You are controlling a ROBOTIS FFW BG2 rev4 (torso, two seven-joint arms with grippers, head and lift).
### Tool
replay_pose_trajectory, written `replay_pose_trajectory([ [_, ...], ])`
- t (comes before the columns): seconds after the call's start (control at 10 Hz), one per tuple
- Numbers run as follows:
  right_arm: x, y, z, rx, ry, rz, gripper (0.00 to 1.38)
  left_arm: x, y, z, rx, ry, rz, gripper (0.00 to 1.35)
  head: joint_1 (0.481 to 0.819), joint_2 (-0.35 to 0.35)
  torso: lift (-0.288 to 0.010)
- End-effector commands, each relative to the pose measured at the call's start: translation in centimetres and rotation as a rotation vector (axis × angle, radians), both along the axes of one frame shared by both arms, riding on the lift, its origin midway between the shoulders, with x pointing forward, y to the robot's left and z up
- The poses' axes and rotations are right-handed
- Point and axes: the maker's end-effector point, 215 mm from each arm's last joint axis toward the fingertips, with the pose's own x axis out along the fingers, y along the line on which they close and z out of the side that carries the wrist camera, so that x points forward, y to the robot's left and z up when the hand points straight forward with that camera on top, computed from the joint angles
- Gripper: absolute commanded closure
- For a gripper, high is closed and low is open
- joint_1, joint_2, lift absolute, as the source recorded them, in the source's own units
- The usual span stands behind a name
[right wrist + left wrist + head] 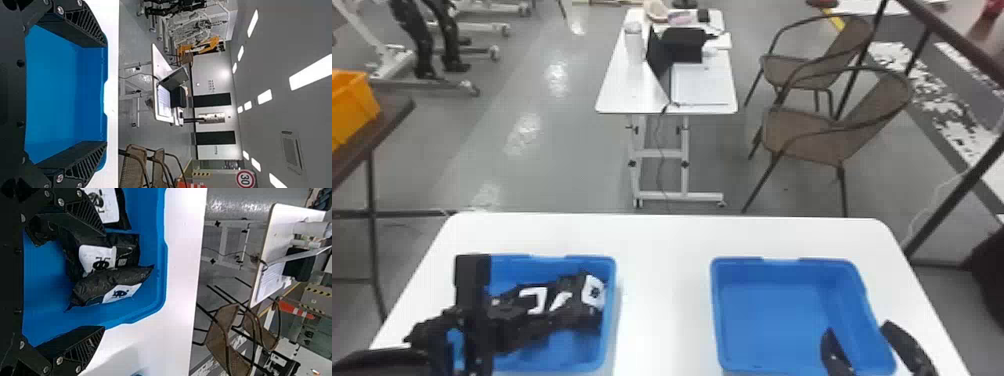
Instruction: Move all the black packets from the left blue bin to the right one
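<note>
In the head view my left gripper (474,285) is over the left blue bin (610,320), its dark parts overlapping black packets (593,291) with white labels. The left wrist view shows this gripper (103,280) with its fingers wide apart, nothing held; one finger is over the packets, the other by the bin's side wall. Among several packets there, a plump one (113,284) lies against a flatter one (127,246). My right gripper (871,345) stands at the right blue bin (782,310), near its outer side; the right wrist view has this gripper (105,94) open above the bare bin floor.
Both bins stand on a white table (662,280), with a wide gap between them. Beyond it are another table (617,90) with a laptop and two brown chairs (812,140). An orange bin (352,107) is on a brown table at far left.
</note>
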Motion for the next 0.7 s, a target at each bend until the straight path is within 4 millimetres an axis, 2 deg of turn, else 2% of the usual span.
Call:
replay_pose_trajectory([
  [0.0, 0.2, 0.1, 0.0, 0.005, -0.001, 0.002, 0.14, 1.0, -1.0, -1.3, -0.016, 0.029, -0.019, 0.19, 0.695, -0.010, 0.000],
  [0.2, 0.3, 0.2, -0.1, 0.007, 0.000, 0.007, 0.14, 2.1, -2.1, -2.5, -0.049, 0.060, -0.052, 0.19, 0.695, -0.031, 0.000],
  [0.4, 0.6, 0.3, 0.0, 0.009, -0.002, 0.012, 0.14, 3.0, -4.5, -3.2, -0.102, 0.087, -0.125, 0.21, 0.695, -0.054, 0.000],
  [0.5, 0.7, 0.4, 0.0, 0.011, -0.004, 0.015, 0.14, 3.3, -5.0, -3.1, -0.108, 0.087, -0.133, 0.29, 0.695, -0.062, 0.000],
  [0.6, 0.7, 0.4, 0.0, 0.012, -0.003, 0.017, 0.14, 3.2, -5.0, -3.3, -0.124, 0.097, -0.123, 0.55, 0.695, -0.072, 0.000],
])
